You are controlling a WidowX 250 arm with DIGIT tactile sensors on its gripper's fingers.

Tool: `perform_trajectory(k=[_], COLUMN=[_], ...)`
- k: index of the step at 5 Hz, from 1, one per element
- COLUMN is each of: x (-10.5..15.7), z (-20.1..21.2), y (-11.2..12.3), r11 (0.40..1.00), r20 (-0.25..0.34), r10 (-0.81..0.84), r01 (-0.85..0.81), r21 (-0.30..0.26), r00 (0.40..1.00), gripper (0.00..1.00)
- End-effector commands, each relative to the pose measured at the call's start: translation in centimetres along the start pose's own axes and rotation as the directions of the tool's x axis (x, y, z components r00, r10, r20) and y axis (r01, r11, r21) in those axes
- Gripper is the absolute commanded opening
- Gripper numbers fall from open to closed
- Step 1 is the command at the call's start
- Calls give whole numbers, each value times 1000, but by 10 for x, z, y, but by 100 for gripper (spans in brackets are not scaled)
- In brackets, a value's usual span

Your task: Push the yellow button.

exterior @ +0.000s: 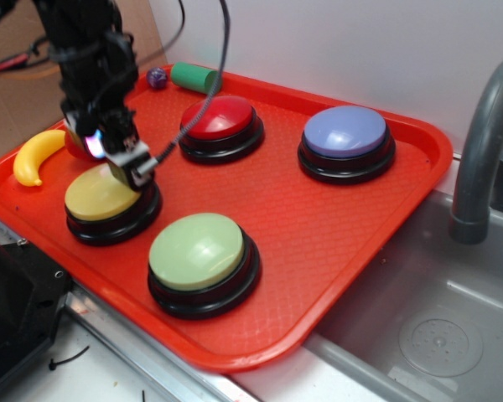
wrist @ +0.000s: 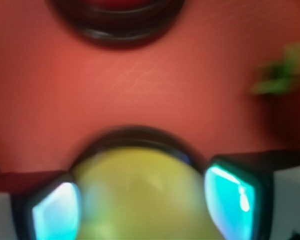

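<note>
right now the gripper [exterior: 132,170] sits low over the yellow button [exterior: 101,194], at the dome's far right edge, apparently touching it. from the wrist view the jaws stand apart, one finger [wrist: 55,212] on each side of the yellow dome [wrist: 140,195], with nothing clamped between them; that view is quite blurred.

the yellow button rests on its black ring base at the left side of a red tray [exterior: 318,234]. just in front of it, toward the near edge, is a pale green button [exterior: 197,251]. a red button [exterior: 220,117] sits further back, and a lilac-blue button [exterior: 345,132] is off to the right, well apart from the yellow one. a small toy banana [exterior: 35,155] lies at the tray's left rim, near the yellow button. at the back edge there is a green cylinder [exterior: 193,77] with a little purple die [exterior: 157,78] beside it. a grey sink [exterior: 419,327] and its tap [exterior: 482,151] lie to the right of the tray.
</note>
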State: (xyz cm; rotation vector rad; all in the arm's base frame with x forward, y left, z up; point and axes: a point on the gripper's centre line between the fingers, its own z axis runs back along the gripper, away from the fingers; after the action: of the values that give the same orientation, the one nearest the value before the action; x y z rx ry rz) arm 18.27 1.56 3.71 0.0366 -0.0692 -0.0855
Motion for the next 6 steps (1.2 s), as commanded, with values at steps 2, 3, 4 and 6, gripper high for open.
perform_trajectory(k=[2, 3, 4, 6], x=[5, 16, 19, 10], z=[9, 42, 68, 81], y=[-3, 6, 11, 10], r11=[997, 998, 997, 997], r20=[-56, -47, -37, -64], r10=[-69, -22, 6, 29], r01=[71, 25, -3, -24], r21=[32, 53, 79, 75], r00=[996, 999, 999, 998], gripper=[100, 100, 100, 100])
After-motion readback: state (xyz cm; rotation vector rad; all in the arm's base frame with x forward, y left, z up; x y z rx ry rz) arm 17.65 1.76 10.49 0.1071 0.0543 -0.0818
